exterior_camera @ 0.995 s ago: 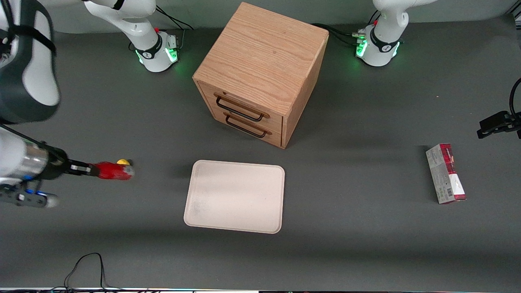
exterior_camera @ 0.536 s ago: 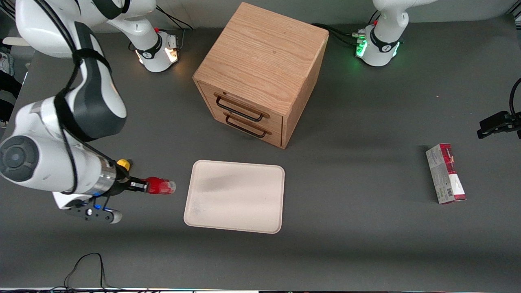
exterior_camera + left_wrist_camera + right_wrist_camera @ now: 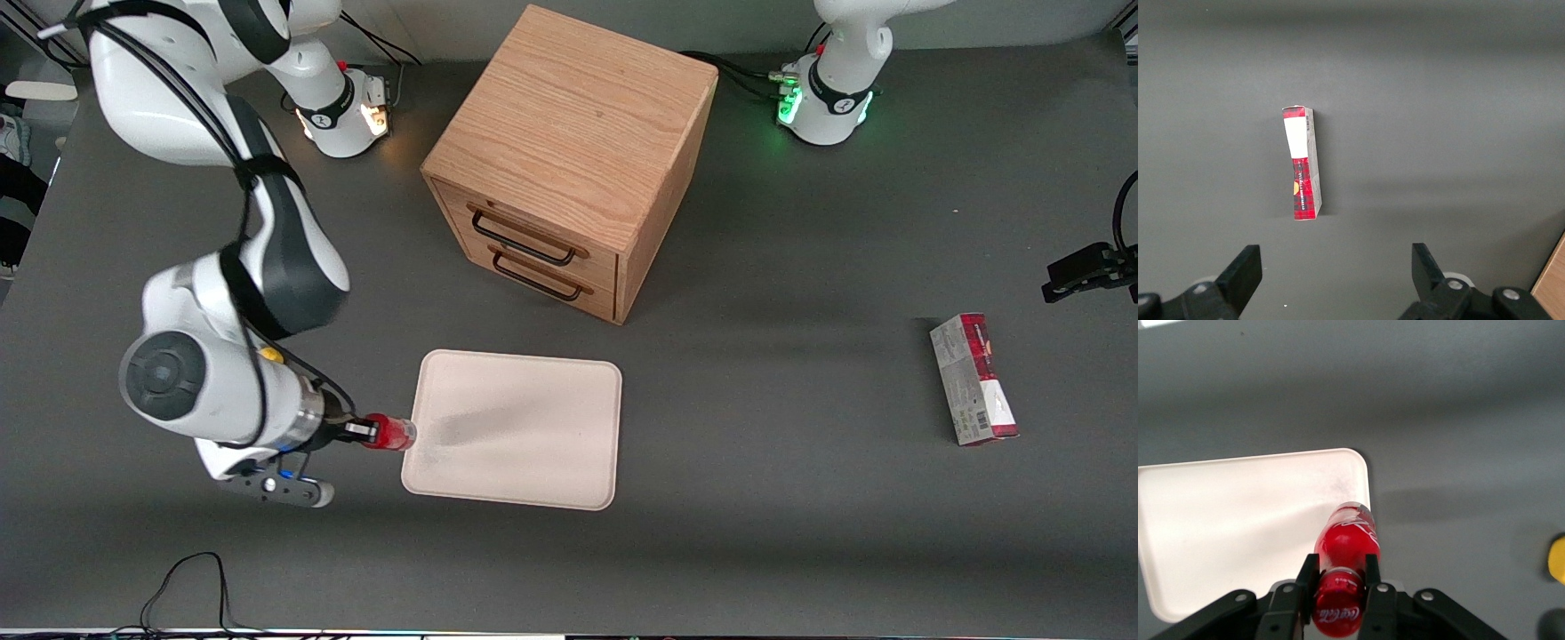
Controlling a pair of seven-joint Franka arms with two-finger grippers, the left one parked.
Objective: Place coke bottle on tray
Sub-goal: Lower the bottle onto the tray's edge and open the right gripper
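Coke bottle (image 3: 389, 433) sits clamped by its neck between the two fingers (image 3: 1373, 581) of the tool (image 3: 369, 433), hanging roughly upright in the air with its base pointing down. The bottle's base reaches just over the tray's rim at the edge toward the working arm's end of the counter (image 3: 800, 533). From the tray, the wooden cabinet (image 3: 569, 160) stands farther from the front camera, its two drawers facing the tray. A red-and-grey carton (image 3: 973, 380) lies well apart from the tray, toward the parked arm's end.
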